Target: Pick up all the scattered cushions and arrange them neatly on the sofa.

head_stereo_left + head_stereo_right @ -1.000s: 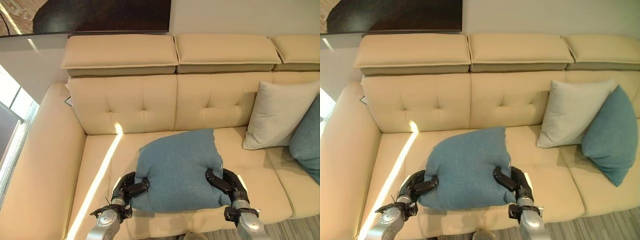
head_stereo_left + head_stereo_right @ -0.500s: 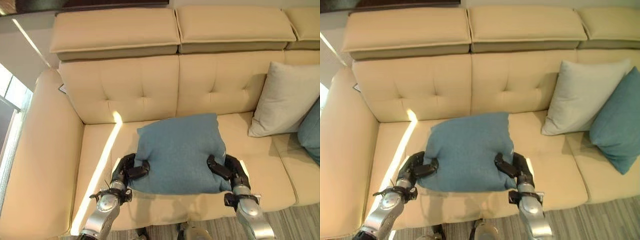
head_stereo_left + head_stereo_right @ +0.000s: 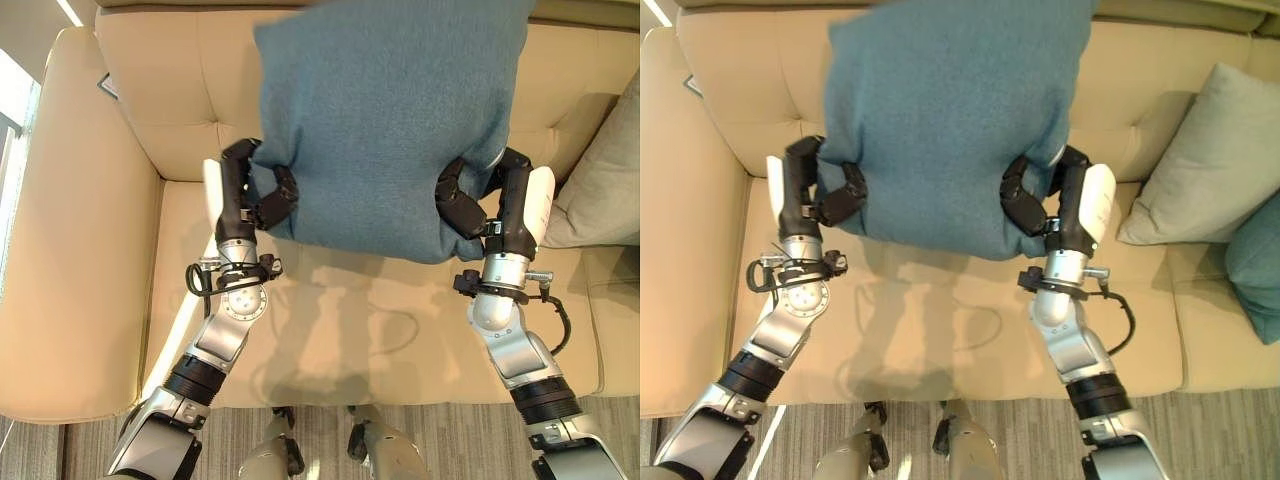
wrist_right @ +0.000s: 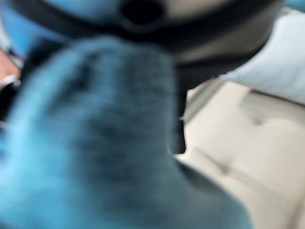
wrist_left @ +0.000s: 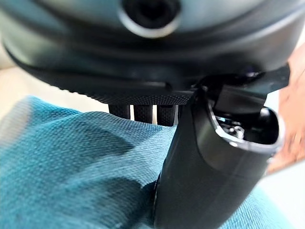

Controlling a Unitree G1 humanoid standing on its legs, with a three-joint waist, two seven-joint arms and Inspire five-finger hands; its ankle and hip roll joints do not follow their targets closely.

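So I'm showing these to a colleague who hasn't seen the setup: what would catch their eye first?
The big blue cushion, held up above the seat of the beige sofa and hiding much of its backrest. The left hand and right hand each clutch a lower corner, fingers curled into the fabric. A pale grey cushion leans against the backrest on the robot's right.

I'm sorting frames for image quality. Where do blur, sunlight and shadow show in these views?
Right wrist view: the blue cushion is a soft smear. Left wrist view: cushion weave sharp near the left robot hand, blurred toward the edge. Left eye view: the raised cushion's upper edge is blurred and its shadow falls on the sofa seat; the right robot hand is crisp.
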